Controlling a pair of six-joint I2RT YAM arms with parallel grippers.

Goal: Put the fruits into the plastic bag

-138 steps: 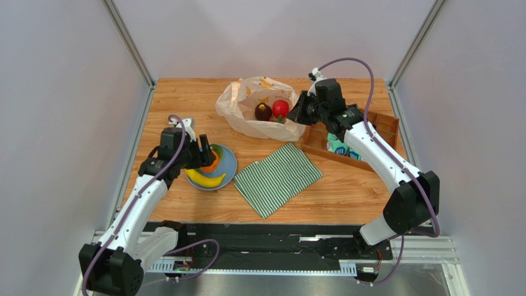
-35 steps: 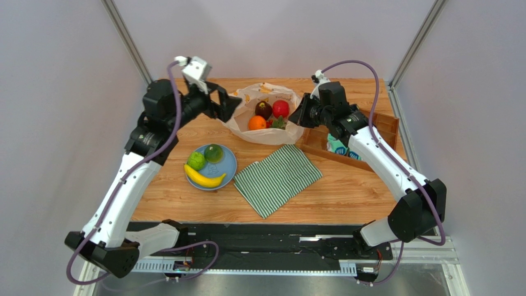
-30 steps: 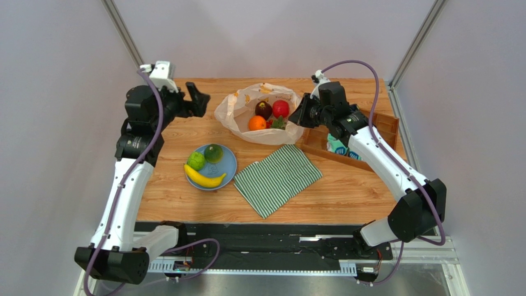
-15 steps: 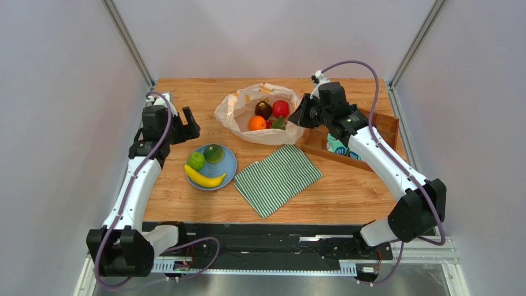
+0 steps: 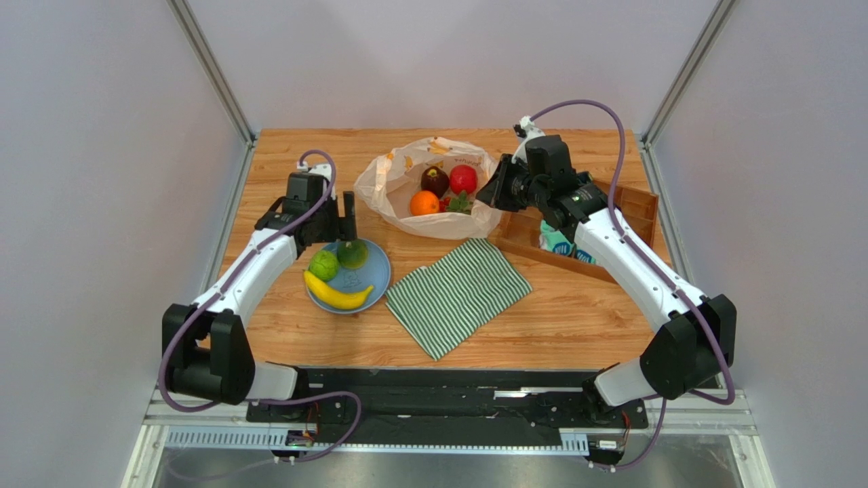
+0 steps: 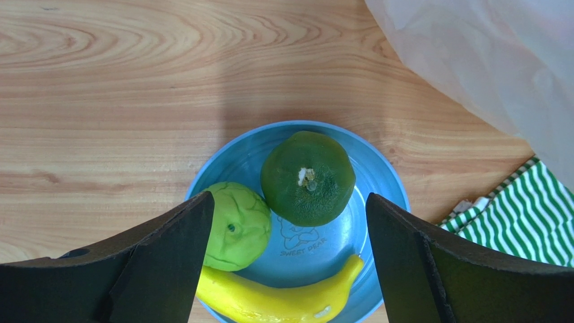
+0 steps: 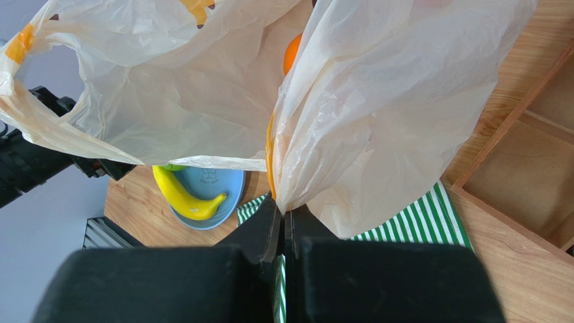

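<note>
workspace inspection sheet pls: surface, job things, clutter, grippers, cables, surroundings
surface: wooden table, no spills seen
job's things: plastic bag lying open, holding orange, red apple and dark fruit; banana, light green apple and dark green fruit on blue plate
clutter: striped cloth flat beside the plate; wooden tray at right with small packets inside
grippers: left gripper open above the plate, holding nothing; right gripper shut on the bag's edge
cables: purple cables loop along both arms, off the fruit
surroundings: grey walls, metal frame posts; nothing else seen
</note>
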